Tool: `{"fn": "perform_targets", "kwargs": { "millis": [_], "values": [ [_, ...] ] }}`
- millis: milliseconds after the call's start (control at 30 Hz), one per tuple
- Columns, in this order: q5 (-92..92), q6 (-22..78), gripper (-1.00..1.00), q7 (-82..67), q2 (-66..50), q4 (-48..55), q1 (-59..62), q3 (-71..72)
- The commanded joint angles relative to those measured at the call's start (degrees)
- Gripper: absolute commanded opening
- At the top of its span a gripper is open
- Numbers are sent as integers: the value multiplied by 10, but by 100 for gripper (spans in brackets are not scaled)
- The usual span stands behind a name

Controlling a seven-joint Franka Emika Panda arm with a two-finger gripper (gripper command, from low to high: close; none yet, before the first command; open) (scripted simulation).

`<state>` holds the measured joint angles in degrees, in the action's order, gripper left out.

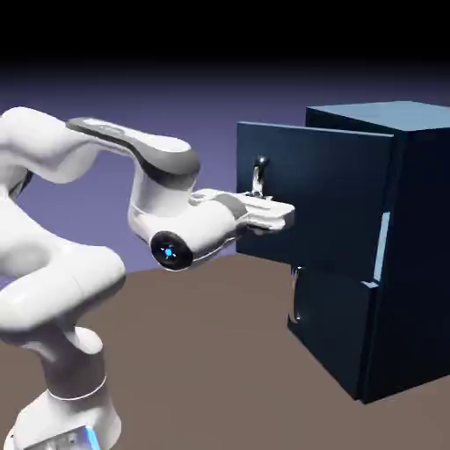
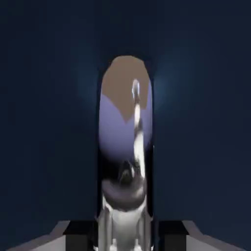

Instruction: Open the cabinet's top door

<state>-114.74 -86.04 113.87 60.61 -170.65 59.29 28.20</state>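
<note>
Gripping the silver handle (image 2: 139, 147) of the top door (image 1: 330, 185), jaws closed

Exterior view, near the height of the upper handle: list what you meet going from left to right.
The robot arm, then the top door's silver handle, then the bare face of the top door, then the cabinet's side wall.
</note>
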Motion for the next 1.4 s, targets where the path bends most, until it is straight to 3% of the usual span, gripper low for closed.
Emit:
{"fn": "perform_targets", "kwargs": {
  "millis": [0,100,867,1133,1367],
  "values": [
    [25,17,-100,-12,-15,4,4,-19],
    [72,5,-100,-46,-48,12,-35,-81],
    [148,-391,-100,-106,-73,24,-507,-390],
    [345,-247,-100,-75,-114,60,-494,-529],
    [492,-73,-100,-85,-216,156,-516,-659]
  ]
}}
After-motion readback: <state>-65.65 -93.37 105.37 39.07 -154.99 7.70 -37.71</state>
